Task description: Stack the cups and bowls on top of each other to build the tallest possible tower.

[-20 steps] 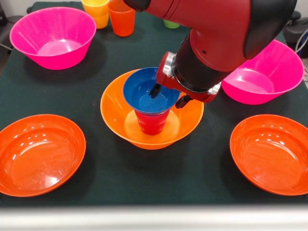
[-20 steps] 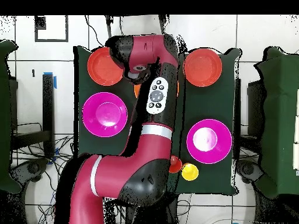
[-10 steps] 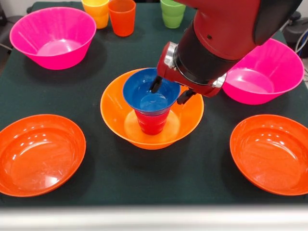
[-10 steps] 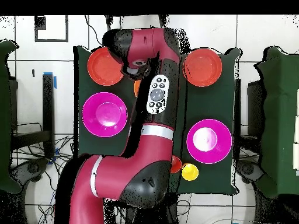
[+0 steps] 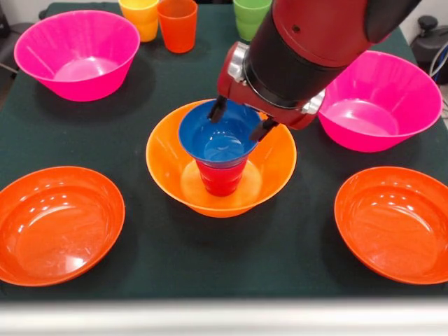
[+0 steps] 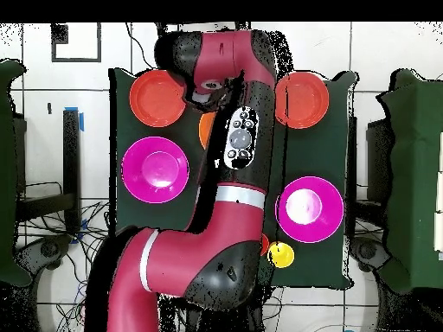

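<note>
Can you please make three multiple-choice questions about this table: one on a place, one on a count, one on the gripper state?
1. Where does the blue bowl sit?
A. on the red cup inside the large orange bowl
B. inside a pink bowl
C. on the bare table

2. How many cups stand together at the table's far edge in the front view?
A. one
B. three
C. five

3. How is the gripper?
A. shut on the green cup
B. shut on a red-orange bowl
C. open, above the blue bowl

Answers: 1 A, the red cup carries it. 2 B, yellow cup, orange cup, green cup. 3 C, its fingers are apart and hold nothing.
</note>
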Motion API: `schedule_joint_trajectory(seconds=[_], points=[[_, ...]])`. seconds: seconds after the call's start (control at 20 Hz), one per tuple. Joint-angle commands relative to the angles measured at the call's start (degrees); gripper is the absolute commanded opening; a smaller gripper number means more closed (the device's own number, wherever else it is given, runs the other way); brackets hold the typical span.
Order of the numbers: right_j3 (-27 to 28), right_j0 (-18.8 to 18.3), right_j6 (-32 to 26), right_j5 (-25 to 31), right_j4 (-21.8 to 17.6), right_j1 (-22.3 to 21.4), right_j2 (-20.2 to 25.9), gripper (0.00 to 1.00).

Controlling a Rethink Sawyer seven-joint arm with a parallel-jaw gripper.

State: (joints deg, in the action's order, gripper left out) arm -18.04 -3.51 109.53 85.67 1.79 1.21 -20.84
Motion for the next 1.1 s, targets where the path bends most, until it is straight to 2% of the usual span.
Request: schedule_joint_trajectory(seconds=[0.05,0.4,0.6,1.1], points=[[-2.54,-2.76,-17.79,2.5,-3.01,-0.54,2.53,1.0],[0.22,-4.21,-20.35,3.62,-2.69,0.59,2.34,1.0],[-2.27,-4.93,-22.07,-0.26,-2.53,-0.71,3.77,1.0],[-4.08,-6.82,-27.87,-1.15,-3.7,-2.66,3.42,1.0]])
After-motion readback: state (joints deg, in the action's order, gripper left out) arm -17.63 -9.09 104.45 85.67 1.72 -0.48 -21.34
